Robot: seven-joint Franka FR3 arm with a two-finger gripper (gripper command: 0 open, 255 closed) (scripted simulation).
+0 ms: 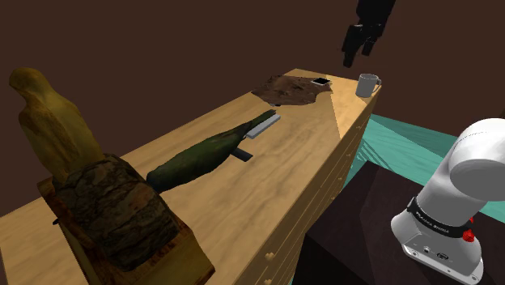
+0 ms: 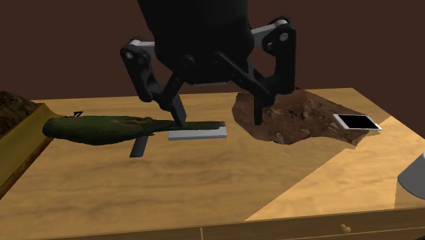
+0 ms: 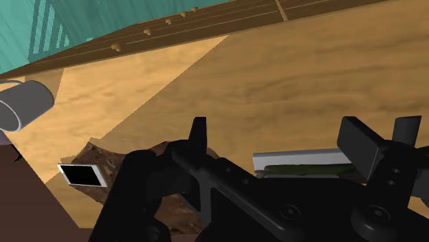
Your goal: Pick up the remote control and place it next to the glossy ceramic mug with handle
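Observation:
The remote (image 1: 263, 125) is a flat grey slab lying on the wooden dresser top (image 1: 267, 186), touching the narrow end of a dark green bottle-shaped object (image 1: 198, 160). The grey mug (image 1: 368, 85) with a handle stands at the dresser's far corner. My black gripper (image 1: 358, 53) hangs open in the air well above that far end, holding nothing. In the second exterior view the gripper (image 2: 218, 116) fills the foreground, with the remote (image 2: 197, 133) behind its fingers. In the wrist view the remote (image 3: 295, 161) shows between the spread fingertips (image 3: 198, 134), and the mug (image 3: 24, 103) lies off to one side.
A rough brown mat (image 1: 295, 89) and a small black-screened device (image 1: 322, 82) lie between the remote and the mug. A yellow-brown figure (image 1: 48, 121) and a dark rough block (image 1: 117, 210) stand at the near end. A dark bar (image 2: 139, 145) lies under the green object.

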